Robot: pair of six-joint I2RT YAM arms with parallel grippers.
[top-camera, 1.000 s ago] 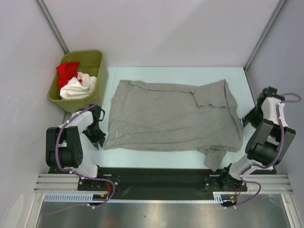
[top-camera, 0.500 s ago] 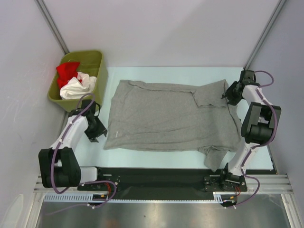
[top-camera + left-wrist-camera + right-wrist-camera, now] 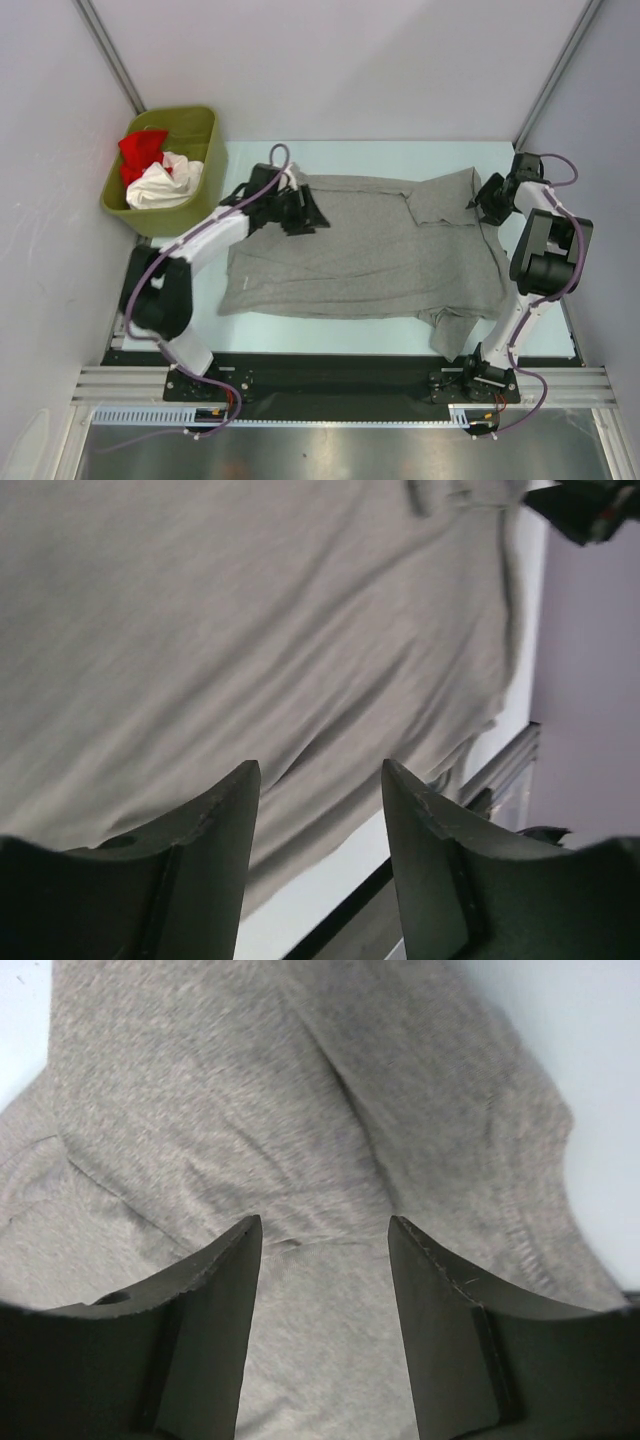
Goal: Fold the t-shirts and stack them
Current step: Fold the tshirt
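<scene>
- Two claws hang over the heather-grey t-shirt (image 3: 360,250), the left over its body and the right over its far right corner, both released with nothing between the jaws.
- Left claw (image 3: 300,212): in its wrist view the fingers (image 3: 225,825) stand apart above smooth cloth (image 3: 250,630), clear of it.
- Right claw (image 3: 483,197): its wrist view (image 3: 325,1235) shows the jaws spread over a seam and a rumpled flap of the same shirt (image 3: 300,1110), with no cloth pinched.
- Position: the grey shirt lies spread on the pale bench (image 3: 300,155), filling most of it. A red t-shirt (image 3: 140,150) and a white t-shirt (image 3: 165,185) sit crumpled in the olive-green bin (image 3: 208,125) at the far left.
- Lie of the shirt: its long axis runs left to right across the bench. The straight edge, which I take for the hem, faces the bin. The sleeves sit at the right end. I cannot make out the neckline.
- Risk, right end: the far sleeve is already turned back onto the body, so folding over it would probably leave a lump.
- Risk, near right corner: a piece of cloth (image 3: 450,335) droops off the bench toward the black rail (image 3: 330,372), and a lift could drag or catch it there.
- Risk, grip: a pinch that takes only the top layer, or too little of the edge, would likely slip or pull the layers apart.
</scene>
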